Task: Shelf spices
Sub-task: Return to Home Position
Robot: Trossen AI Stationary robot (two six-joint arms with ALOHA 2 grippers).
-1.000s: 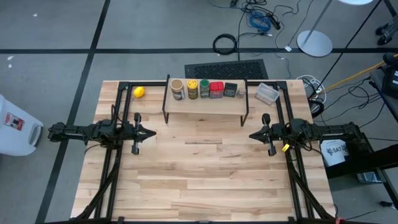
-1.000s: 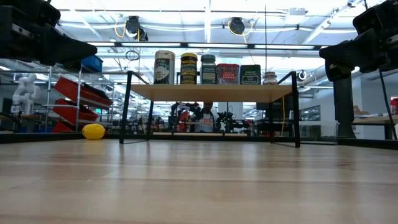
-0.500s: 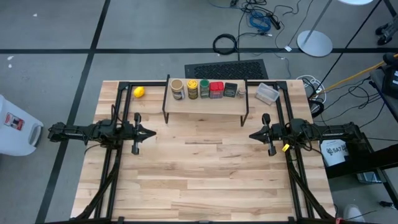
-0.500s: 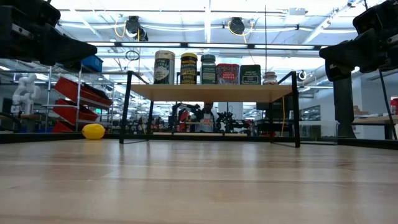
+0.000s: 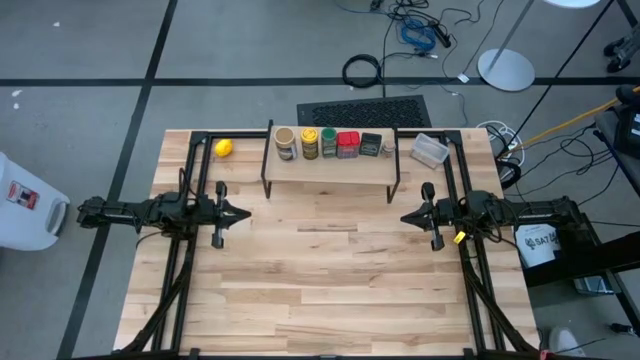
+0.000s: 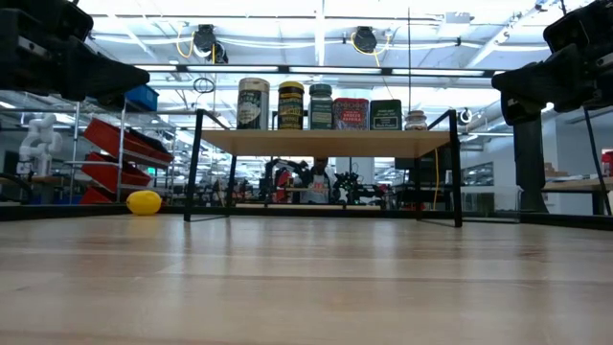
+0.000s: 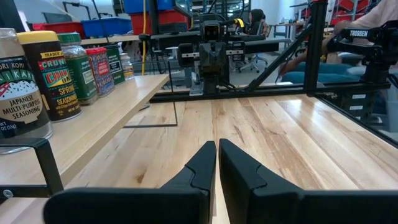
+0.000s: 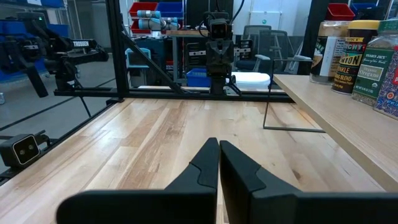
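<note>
My left gripper (image 5: pixel 244 212) hovers over the left side of the light wooden desk (image 5: pixel 330 290). It points toward the middle, its two dark fingers clenched together on nothing. My right gripper (image 5: pixel 404 216) faces it from the right side, likewise clenched and empty.

Both are well apart from the shelf (image 5: pixel 330 168), a light wooden plank on thin black metal legs standing near the desk's far edge. Six spice containers stand upright in a row on the plank. From left to right in the high view they are a tan round-topped jar (image 5: pixel 285 142), a yellow-lidded jar (image 5: pixel 310 142), a green-lidded jar (image 5: pixel 329 142), a red square tin (image 5: pixel 348 144), a dark rectangular box (image 5: pixel 371 144) and a tiny brownish jar (image 5: pixel 388 147).

On the desk, left of the shelf, lies a yellow lemon-like ball (image 5: pixel 223 148). Right of the shelf sits a clear plastic tub (image 5: pixel 429 150).
</note>
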